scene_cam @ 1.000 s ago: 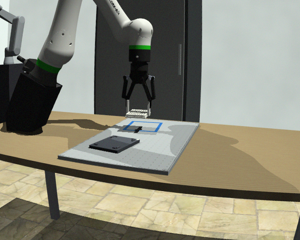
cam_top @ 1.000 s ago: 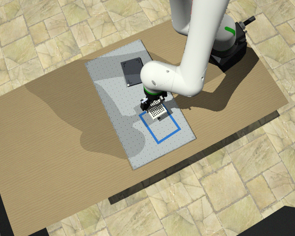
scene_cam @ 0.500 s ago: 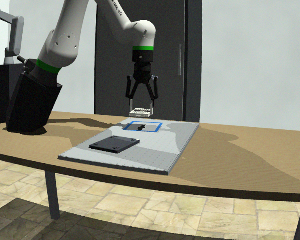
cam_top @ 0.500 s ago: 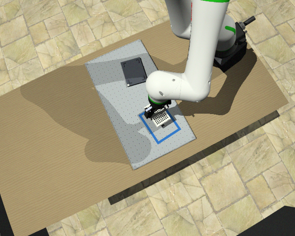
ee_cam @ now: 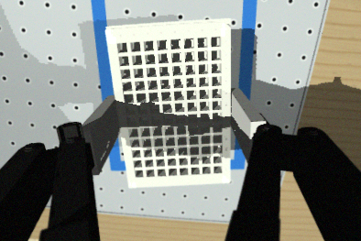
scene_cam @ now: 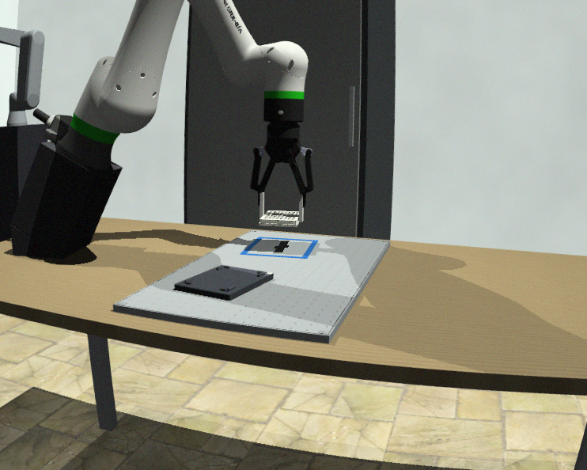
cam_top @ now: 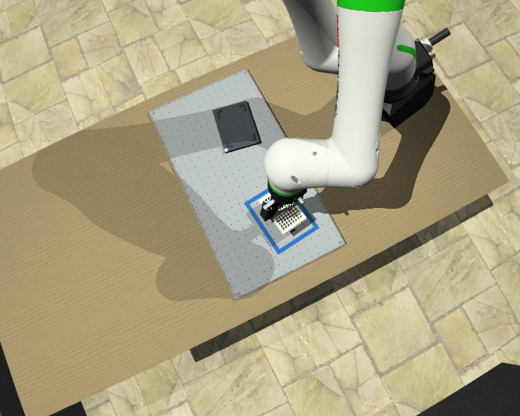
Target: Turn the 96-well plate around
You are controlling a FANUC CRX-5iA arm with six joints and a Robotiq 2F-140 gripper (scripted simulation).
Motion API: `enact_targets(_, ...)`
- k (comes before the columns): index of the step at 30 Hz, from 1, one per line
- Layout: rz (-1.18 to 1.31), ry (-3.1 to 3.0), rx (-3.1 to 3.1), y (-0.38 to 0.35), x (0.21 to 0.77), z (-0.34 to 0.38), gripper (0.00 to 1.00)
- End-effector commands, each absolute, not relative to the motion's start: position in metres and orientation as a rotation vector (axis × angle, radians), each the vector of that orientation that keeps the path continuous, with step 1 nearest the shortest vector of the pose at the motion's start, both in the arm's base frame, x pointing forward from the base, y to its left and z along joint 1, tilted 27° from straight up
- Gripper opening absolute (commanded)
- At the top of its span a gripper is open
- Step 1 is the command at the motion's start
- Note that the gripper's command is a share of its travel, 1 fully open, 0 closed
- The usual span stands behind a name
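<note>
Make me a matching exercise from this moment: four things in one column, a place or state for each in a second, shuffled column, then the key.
Things:
1. 96-well plate
2. plate nest N1
3. bench spot B1
4. gripper

States:
a. blue taped outline on the deck
b. shut on the plate's sides
c. held in the air
d. dark, nothing seated in it

Pairs: 1-c, 2-d, 3-a, 4-b
</note>
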State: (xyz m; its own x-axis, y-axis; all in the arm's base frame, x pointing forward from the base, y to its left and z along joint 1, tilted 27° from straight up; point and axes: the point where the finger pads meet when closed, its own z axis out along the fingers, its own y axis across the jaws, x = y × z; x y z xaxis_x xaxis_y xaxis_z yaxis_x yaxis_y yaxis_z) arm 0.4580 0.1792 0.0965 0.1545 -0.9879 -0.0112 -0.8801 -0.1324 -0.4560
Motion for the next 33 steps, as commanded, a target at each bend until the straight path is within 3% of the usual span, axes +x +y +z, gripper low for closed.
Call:
enact_targets(1, -0.448, 1.670, -2.195, 0.1791, 0.4581, 0.0966, 0.00)
enact_targets(33, -0.475, 1.559, -2.292, 0.1791, 0.4581, 0.0966, 0.00)
